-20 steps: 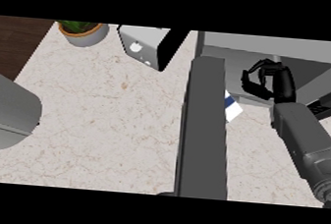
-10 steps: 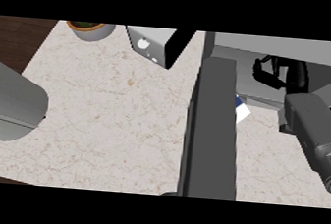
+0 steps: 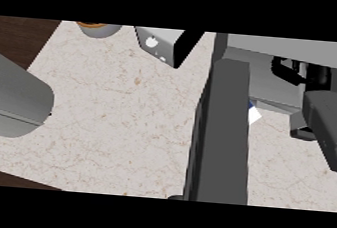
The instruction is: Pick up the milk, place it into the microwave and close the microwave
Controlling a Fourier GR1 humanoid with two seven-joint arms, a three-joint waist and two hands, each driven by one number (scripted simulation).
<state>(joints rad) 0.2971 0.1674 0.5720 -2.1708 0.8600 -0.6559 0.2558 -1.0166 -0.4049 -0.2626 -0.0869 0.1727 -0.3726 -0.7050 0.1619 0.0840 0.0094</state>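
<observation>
Speckled beige counter (image 3: 120,112) now fills more view: right hand (image 3: 297,71) has pushed deeper into the grey microwave (image 3: 277,89), fingers unreadable. White-and-blue milk carton (image 3: 253,115) peeks beside the dark open door (image 3: 222,135).

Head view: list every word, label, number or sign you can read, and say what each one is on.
No readable text anywhere.
Grey box at the counter's far edge: small white marks on its front face, shaped like symbols, not letters or numbers.
Blue and white item beside the microwave door: mostly hidden, no print legible.
Microwave door: plain dark, no label.
Pot at the far edge: unmarked.
</observation>
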